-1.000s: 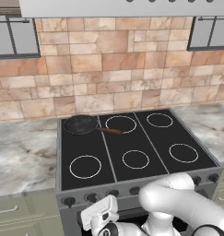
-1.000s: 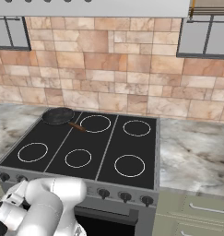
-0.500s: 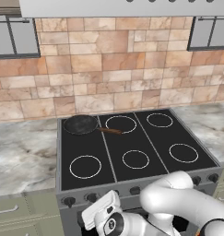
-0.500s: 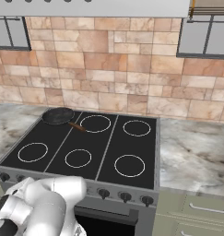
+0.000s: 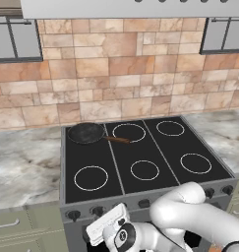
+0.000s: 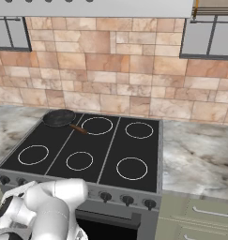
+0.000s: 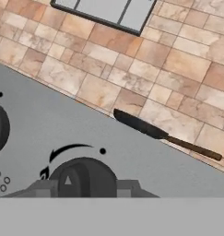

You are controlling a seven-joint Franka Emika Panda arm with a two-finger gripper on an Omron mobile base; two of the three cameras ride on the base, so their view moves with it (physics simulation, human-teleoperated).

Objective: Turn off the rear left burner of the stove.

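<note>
Jaws [image 7: 81, 186] partly open around stove [image 5: 140, 167] knob [image 7: 83, 177], seemingly gripping; best turned squarely to off, without slipping.

base views flank stove [image 5: 140, 162], hand view close

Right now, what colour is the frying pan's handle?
Brown. The frying pan's handle shows best in the left base view, over the stove's black glass top.
</note>
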